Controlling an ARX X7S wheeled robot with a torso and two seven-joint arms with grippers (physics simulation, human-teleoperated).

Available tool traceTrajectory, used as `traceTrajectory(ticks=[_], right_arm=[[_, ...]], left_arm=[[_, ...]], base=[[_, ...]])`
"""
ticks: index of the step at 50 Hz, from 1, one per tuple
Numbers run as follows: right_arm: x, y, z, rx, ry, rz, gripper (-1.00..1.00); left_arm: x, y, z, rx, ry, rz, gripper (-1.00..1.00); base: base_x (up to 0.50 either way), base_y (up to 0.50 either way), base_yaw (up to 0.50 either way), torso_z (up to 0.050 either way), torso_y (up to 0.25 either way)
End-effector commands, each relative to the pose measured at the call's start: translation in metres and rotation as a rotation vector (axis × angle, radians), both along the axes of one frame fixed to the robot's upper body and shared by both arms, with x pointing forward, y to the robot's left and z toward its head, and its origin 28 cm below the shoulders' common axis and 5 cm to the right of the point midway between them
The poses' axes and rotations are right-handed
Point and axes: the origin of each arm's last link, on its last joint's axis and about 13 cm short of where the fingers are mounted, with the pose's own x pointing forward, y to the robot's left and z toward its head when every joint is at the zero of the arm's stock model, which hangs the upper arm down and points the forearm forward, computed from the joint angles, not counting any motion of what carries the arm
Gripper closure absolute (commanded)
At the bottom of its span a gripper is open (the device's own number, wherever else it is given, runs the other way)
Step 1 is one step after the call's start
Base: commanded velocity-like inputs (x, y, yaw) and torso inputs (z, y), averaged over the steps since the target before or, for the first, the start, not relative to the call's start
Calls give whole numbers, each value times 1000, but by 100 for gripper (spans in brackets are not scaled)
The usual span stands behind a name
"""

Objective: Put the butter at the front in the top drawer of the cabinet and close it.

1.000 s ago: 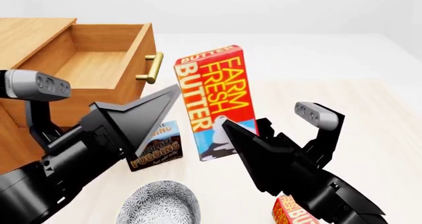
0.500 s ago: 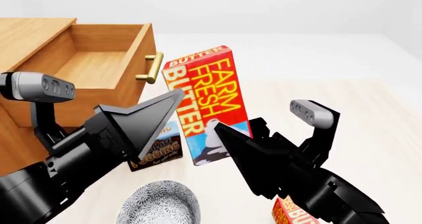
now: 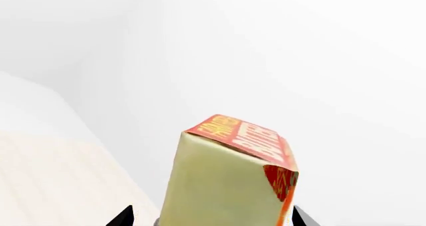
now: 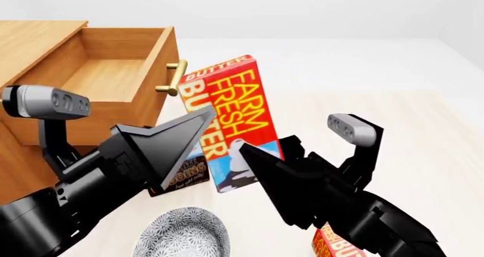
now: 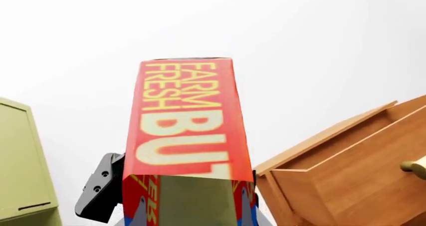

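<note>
Left wrist view: the butter (image 3: 230, 178) fills the lower centre, pale side face toward the camera, red lettered end away. Dark tips of the left gripper (image 3: 211, 220) show on either side of the carton at the frame edge; it appears open around the carton.

Head view: butter (image 4: 226, 121) held off the desk (image 4: 423, 132), long axis near vertical, top leaning slightly toward the desk's left edge, "FARM FRESH BUTTER" face toward the camera, cow picture at the lower end. It hangs just right of the top drawer (image 4: 113, 78), which stands pulled out of the cabinet (image 4: 30, 41) at the desk's left side; the drawer's visible interior is bare wood. Left gripper (image 4: 198, 135) against the carton's left edge. Right gripper (image 4: 261, 155) at the carton's lower right; whether clenched or released, cannot tell. Chocolate pudding box (image 4: 180, 175) stands behind the left arm. Patterned bowl (image 4: 181, 234) near the front edge, nothing visible inside. Second butter carton (image 4: 332, 243) lies at the front, partly hidden.

Right wrist view: butter (image 5: 186, 131) upright, lettering running along its length; drawer (image 5: 346, 171) open beside it.
</note>
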Motion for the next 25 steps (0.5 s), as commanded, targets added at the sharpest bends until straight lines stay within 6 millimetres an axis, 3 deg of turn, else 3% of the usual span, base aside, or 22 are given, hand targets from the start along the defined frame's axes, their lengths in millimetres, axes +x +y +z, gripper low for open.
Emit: traceTrajectory(ticks=[1,25], right_arm=[[0,1,8,38,-35,25,100],[-1,2,11,32,-40,40,100]], left_arm=[[0,-1,0,4,-1,-3,-100],[6,-2,3,23,-10,-18,-100]], base=[[0,0,0,0,0],[0,0,0,0,1]])
